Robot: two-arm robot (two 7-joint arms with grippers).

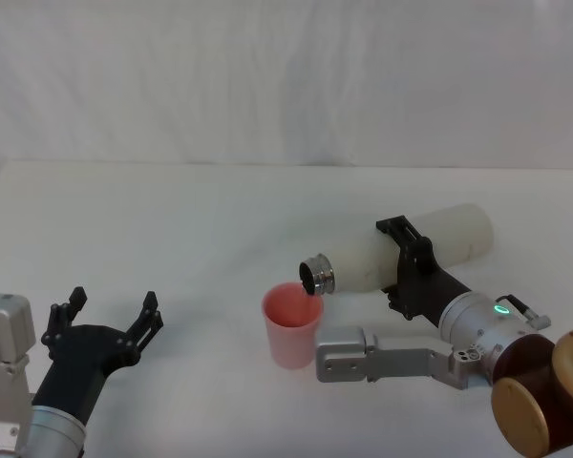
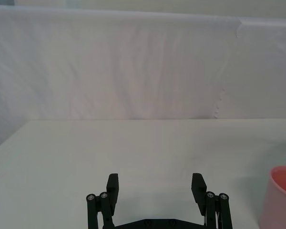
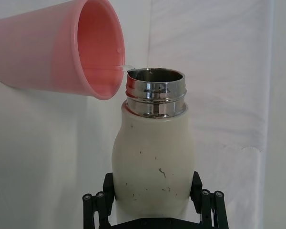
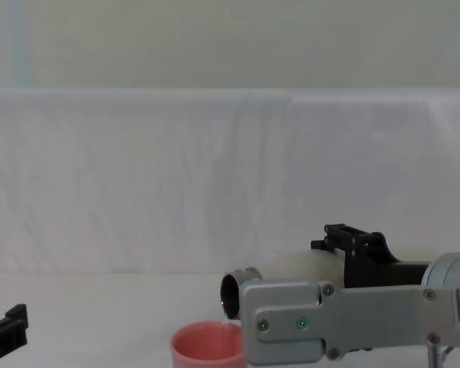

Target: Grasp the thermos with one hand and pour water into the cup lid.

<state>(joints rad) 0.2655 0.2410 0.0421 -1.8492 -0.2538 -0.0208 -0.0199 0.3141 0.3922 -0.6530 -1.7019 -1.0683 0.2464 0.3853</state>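
1. The left hand (image 1: 110,315) rests low over the near-left part of the table (image 1: 172,210), fingers spread and holding nothing. It is well apart from the cup lid (image 1: 291,326) and, in my judgement, plays no part in the pour.
2. The cup lid stands upright on the table near the middle, mouth up. It lies between the two hands, but much closer to the right one.
3. The right hand (image 1: 408,264) grips the thermos (image 1: 411,248) around its middle, a finger on each side of the body, as the right wrist view shows plainly.
4. The thermos is tipped nearly level. Its long axis runs from the base, out to the right and farther back, down to the steel neck (image 1: 317,277) at the left and nearer.
5. The relation that matters: the neck hangs just above the lid's right rim, mouth angled down into it.
6. In the right wrist view a thin clear thread seems to run from the neck's lip into the lid; it is faint, so I would only say that water is probably flowing.
7. I judge that any next move turns on keeping the neck over the lid's opening while the tilt changes.
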